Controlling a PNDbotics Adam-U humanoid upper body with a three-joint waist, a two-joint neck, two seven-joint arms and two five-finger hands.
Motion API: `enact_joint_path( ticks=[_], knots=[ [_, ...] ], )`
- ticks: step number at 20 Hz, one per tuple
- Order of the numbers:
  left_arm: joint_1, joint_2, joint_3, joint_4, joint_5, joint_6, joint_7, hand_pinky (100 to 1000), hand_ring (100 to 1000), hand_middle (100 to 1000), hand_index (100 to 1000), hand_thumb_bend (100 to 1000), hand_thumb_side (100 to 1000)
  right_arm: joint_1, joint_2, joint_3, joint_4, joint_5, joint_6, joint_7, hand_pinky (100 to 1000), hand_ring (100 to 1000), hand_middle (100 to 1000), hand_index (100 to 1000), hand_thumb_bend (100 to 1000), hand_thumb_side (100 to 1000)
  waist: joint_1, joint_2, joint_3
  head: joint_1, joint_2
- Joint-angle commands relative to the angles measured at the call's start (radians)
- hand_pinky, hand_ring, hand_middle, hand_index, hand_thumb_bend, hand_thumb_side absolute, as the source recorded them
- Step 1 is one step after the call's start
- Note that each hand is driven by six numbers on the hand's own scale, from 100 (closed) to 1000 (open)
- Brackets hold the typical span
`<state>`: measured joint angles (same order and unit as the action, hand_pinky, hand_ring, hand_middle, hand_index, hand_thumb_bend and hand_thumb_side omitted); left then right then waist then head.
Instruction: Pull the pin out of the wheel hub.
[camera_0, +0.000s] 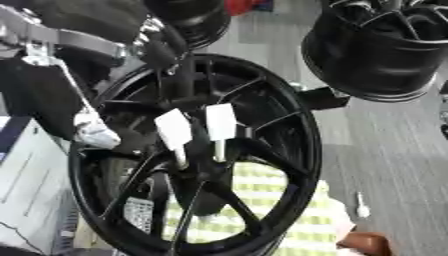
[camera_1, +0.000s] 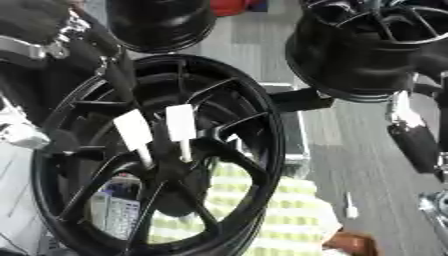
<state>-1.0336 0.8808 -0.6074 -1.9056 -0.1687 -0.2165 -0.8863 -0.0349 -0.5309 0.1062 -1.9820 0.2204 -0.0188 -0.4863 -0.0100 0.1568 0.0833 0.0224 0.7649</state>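
Observation:
A large black spoked wheel hub (camera_0: 289, 125) stands upright in the middle. Two pins stick out of its centre side by side, each with a flat white head on a thin silver shaft: the left pin (camera_0: 173, 131) and the right pin (camera_0: 220, 122). My left arm comes in from the upper left. Its black hand (camera_0: 164, 49) hangs over the top of the wheel, with one finger (camera_1: 122, 75) reaching straight down toward the pins. It stops a little above them, and nothing is held. My right hand shows at the right edge.
A second black wheel (camera_0: 376, 50) lies at the upper right and a third (camera_1: 162, 22) at the top. My left hand has a silver-white thumb. Dark parts of my right hand show at the right edge. A checked cloth (camera_0: 289, 210) lies behind the spokes.

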Motion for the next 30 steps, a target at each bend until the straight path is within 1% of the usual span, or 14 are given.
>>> enact_joint_path(
  ticks=[1,4,5,7,9,14,18,20,21,22,25,28,30],
  knots=[
    [-0.029,-0.023,-0.027,0.054,-0.02,-0.022,-0.02,803,782,763,844,383,364,-0.011,-0.006,-0.002,-0.018,-0.009,-0.001,0.003,737,847,795,814,100,648,0.0,-0.015,0.001,0.004,0.005],
    [-0.028,-0.045,-0.05,0.105,-0.039,-0.037,-0.021,801,776,746,845,370,374,-0.014,-0.003,-0.001,-0.018,-0.011,-0.001,0.004,736,847,794,813,100,648,-0.001,-0.013,-0.002,0.007,0.005],
    [-0.025,-0.052,-0.055,0.122,-0.046,-0.041,-0.021,799,772,736,841,347,371,-0.015,-0.002,-0.001,-0.018,-0.012,-0.002,0.004,736,847,794,814,100,648,-0.001,-0.012,-0.003,0.008,0.005],
    [-0.022,-0.067,-0.059,0.155,-0.057,-0.047,-0.021,796,767,731,832,307,335,-0.016,0.001,-0.001,-0.018,-0.014,-0.002,0.004,736,847,794,814,100,648,-0.003,-0.011,-0.005,0.01,0.005],
    [-0.019,-0.079,-0.059,0.185,-0.072,-0.054,-0.021,794,768,746,828,292,321,-0.018,0.004,-0.001,-0.018,-0.015,-0.002,0.004,736,847,795,814,100,649,-0.004,-0.009,-0.006,0.011,0.005],
    [-0.007,-0.093,-0.067,0.242,-0.095,-0.073,-0.021,789,767,760,831,288,312,-0.02,0.01,-0.001,-0.018,-0.016,-0.002,0.001,735,847,795,814,100,649,-0.008,-0.004,-0.008,0.018,0.005],
    [0.001,-0.094,-0.073,0.266,-0.107,-0.085,-0.021,787,765,751,838,314,282,-0.022,0.011,0.0,-0.018,-0.017,-0.005,-0.001,735,847,794,814,100,648,-0.009,-0.003,-0.008,0.024,0.005],
    [0.005,-0.092,-0.079,0.277,-0.108,-0.089,-0.021,790,768,755,856,339,307,-0.021,0.012,-0.001,-0.018,-0.018,-0.005,-0.002,735,847,794,814,100,648,-0.01,-0.002,-0.009,0.027,0.005],
    [0.006,-0.091,-0.081,0.28,-0.105,-0.092,-0.021,795,779,776,860,394,361,-0.021,0.013,0.0,-0.018,-0.018,-0.005,-0.003,735,847,794,814,100,649,-0.01,-0.002,-0.009,0.028,0.005],
    [0.006,-0.09,-0.081,0.281,-0.101,-0.094,-0.021,795,782,782,859,412,372,-0.02,0.013,0.0,-0.018,-0.018,-0.005,-0.003,735,847,794,814,100,649,-0.01,-0.001,-0.009,0.029,0.005],
    [0.004,-0.09,-0.078,0.283,-0.098,-0.101,-0.021,805,794,788,860,483,454,-0.021,0.017,0.002,-0.018,-0.021,-0.002,-0.004,734,847,795,815,100,650,-0.011,-0.001,-0.009,0.031,0.005],
    [0.002,-0.093,-0.07,0.297,-0.111,-0.107,-0.021,804,794,787,858,495,438,-0.021,0.02,0.004,-0.018,-0.021,-0.002,-0.004,733,847,795,815,100,650,-0.01,0.001,-0.01,0.033,0.005],
    [0.002,-0.098,-0.064,0.308,-0.127,-0.114,-0.021,800,792,781,850,489,396,-0.021,0.022,0.005,-0.018,-0.021,-0.002,-0.004,733,847,795,815,100,650,-0.01,0.001,-0.011,0.033,0.005]
  ],
)
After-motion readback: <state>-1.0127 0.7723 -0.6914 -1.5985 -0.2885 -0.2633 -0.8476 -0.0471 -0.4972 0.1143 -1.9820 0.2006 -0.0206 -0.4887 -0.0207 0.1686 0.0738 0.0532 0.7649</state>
